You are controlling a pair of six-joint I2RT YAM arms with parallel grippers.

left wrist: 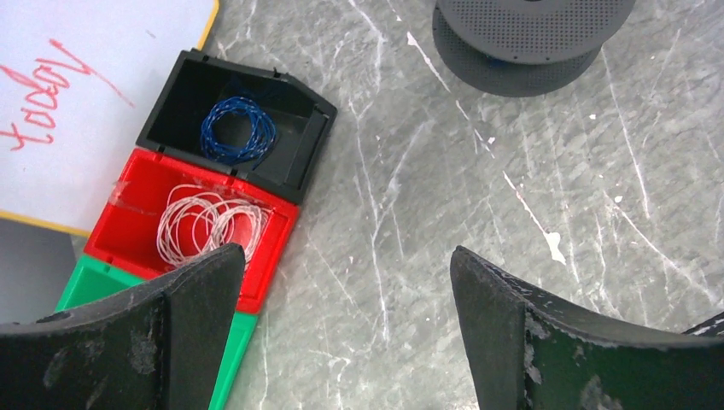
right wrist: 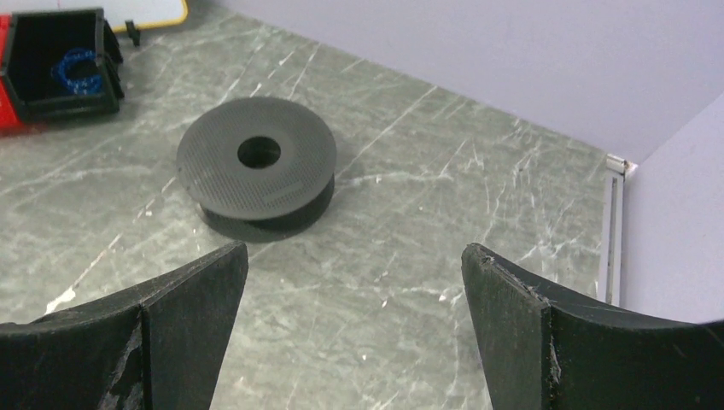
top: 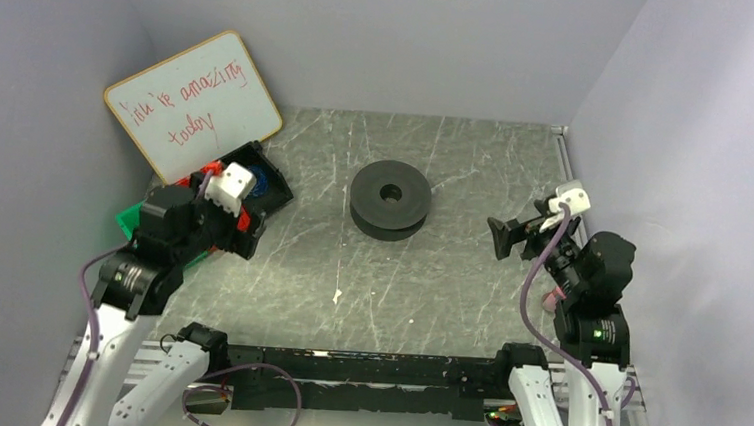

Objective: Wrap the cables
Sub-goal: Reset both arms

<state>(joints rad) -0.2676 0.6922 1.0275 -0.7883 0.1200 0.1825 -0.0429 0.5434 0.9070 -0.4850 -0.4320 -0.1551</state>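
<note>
One cable (left wrist: 238,130), a small coil of thin blue wire, lies loose in the black bin (left wrist: 312,141) well to the left of the spool (top: 390,200), toward the far side. None of it is on the spool, so by my reading the wrapping has not begun and the step in hand is fetching the wire. The left gripper (left wrist: 346,256) hovers left of the spool and nearer than the black bin. It is above the edge of the red bin (left wrist: 137,184), which adjoins the black one and holds a whitish coil (left wrist: 209,224) that is also to be wrapped. Its jaws stand wide apart with nothing between them. The right gripper (right wrist: 354,252) hangs to the right of the spool, pointed at it, also spread wide and empty. The spool lies flat on the table (top: 449,278) with its centre hole up, apart from both bins. The next move probably falls to the left arm: go farther from its base until it is over the black bin, lower between the walls, and close on several loops at once. The wire is very fine, so a shallow pinch may catch one strand or slip off, and the wide jaws may foul the bin's rim. The right gripper looks well placed to steady the spool once the wire arrives.
</note>
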